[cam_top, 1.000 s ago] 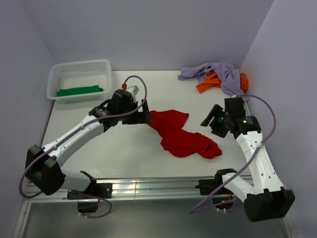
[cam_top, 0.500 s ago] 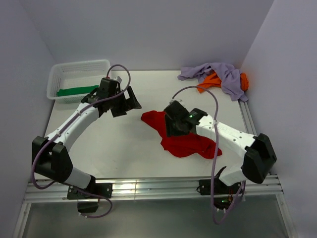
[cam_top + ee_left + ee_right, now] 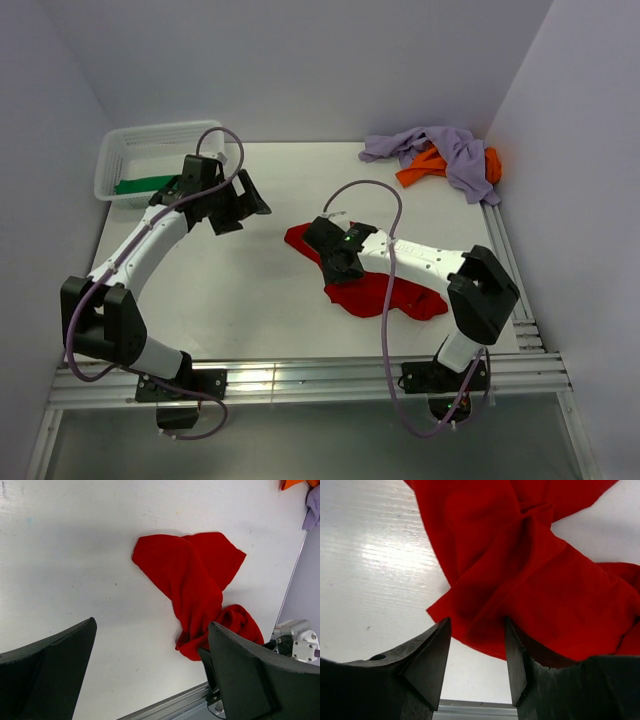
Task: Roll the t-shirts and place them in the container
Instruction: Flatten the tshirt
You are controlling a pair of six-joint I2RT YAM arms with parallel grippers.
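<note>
At table (image 3: 250,290) centre, red t-shirt (image 3: 400,297) lies crumpled; right gripper (image 3: 477,650), jaws spread, poised over its left edge; left gripper (image 3: 151,625) hangs spread, well left. Risk: pinching bunched layers, dragging rather than flattening.

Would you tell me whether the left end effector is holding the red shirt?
No, the left end effector is open and empty in its wrist view, with the red shirt lying apart from it.

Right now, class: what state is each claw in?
Left claw: open, holding nothing.
Right claw: open over an edge of the crumpled red cloth t-shirt, not gripping it.
</note>
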